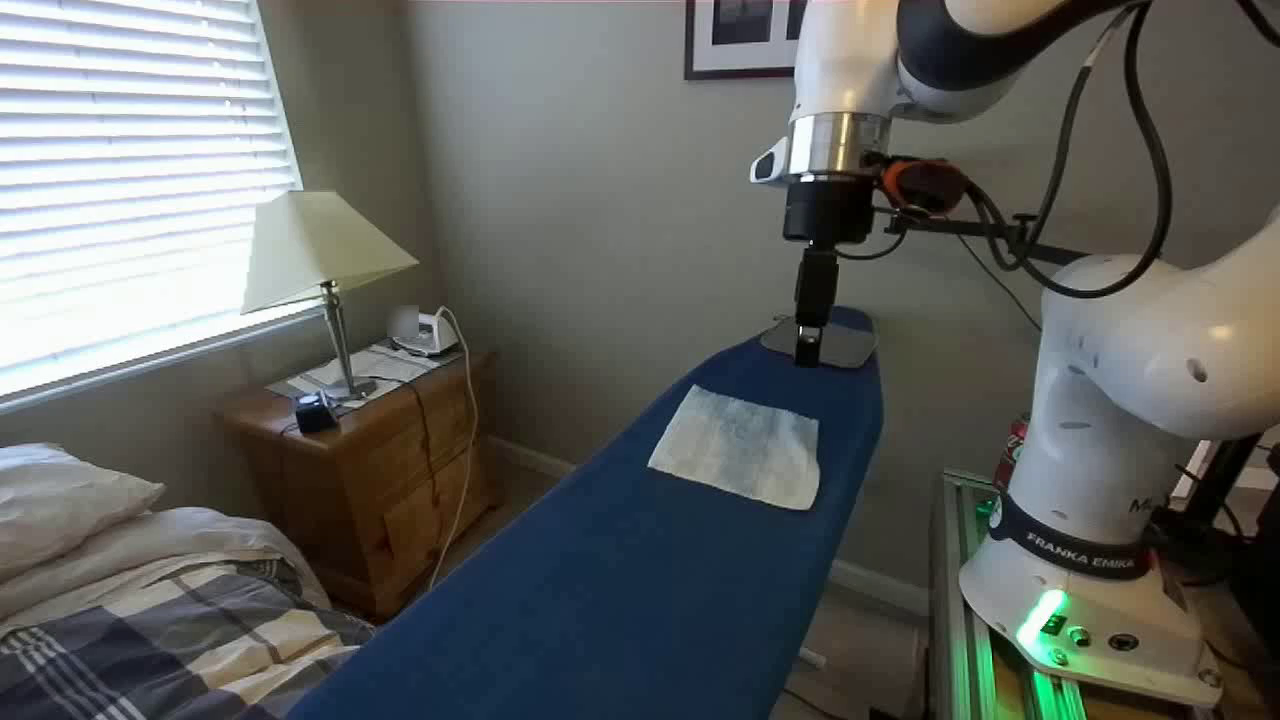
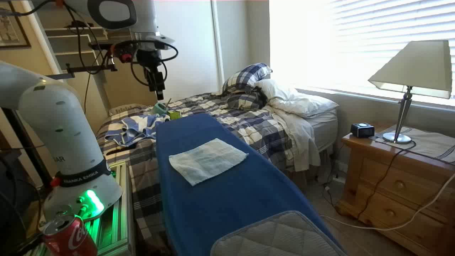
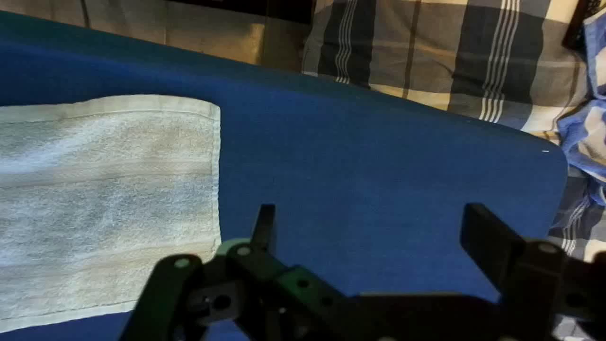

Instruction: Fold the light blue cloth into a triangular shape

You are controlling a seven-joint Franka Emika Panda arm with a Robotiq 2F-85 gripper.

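The light blue cloth lies flat and unfolded, a pale four-sided piece on the blue ironing board. It shows in both exterior views. In the wrist view the cloth is at the left, partly cut off by the frame edge, with a corner lightly raised or rounded at top. My gripper is open and empty, its fingers wide apart over bare blue board beside the cloth's right edge. In both exterior views the gripper points down, high above the board and not touching the cloth.
The ironing board has a grey quilted pad at one end. A plaid bed with a blue-white towel lies beyond the other end. A nightstand carries a lamp and an iron. A red can stands near the robot base.
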